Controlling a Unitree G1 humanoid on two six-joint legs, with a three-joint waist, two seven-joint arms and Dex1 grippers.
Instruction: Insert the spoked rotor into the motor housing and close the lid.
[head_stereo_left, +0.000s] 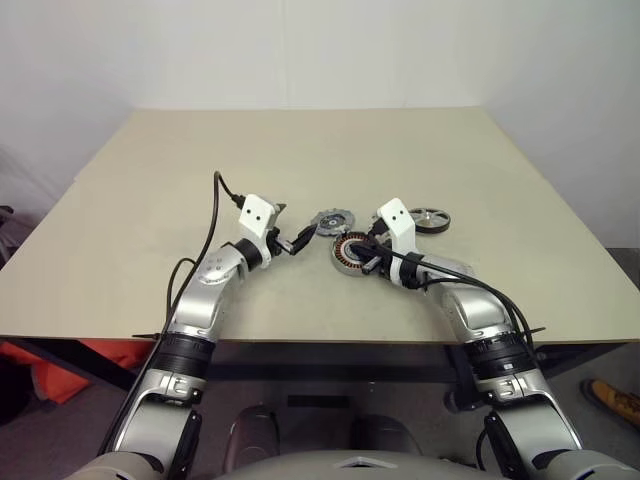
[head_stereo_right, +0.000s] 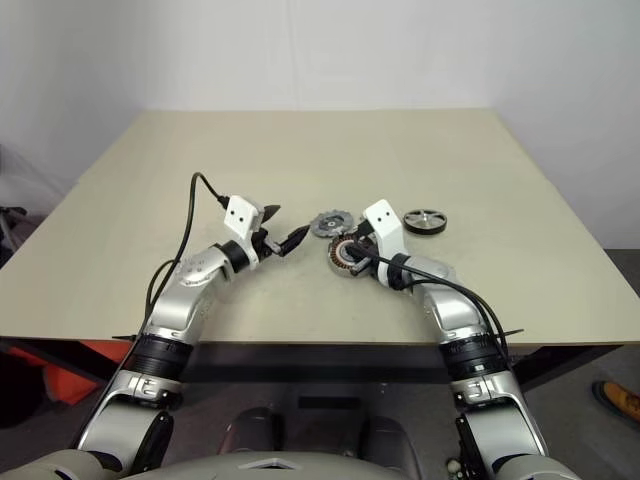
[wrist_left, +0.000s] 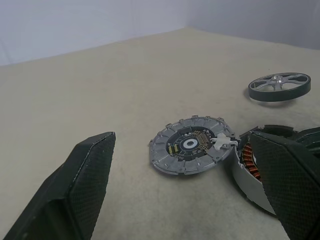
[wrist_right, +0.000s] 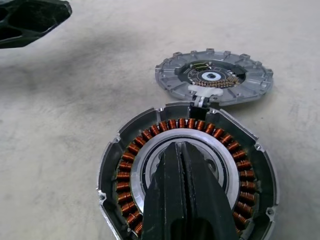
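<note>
On a beige desk (head_stereo_left: 300, 150) before white walls: right gripper (wrist_right: 181, 146) pinched shut, tips down inside the open motor housing (head_stereo_left: 345, 253). Spoked rotor (head_stereo_left: 428, 220) flat just to its right, nearer that arm. Left gripper (head_stereo_left: 297, 240) spread wide, empty, facing the flipped-open lid (head_stereo_left: 328, 222).
</note>
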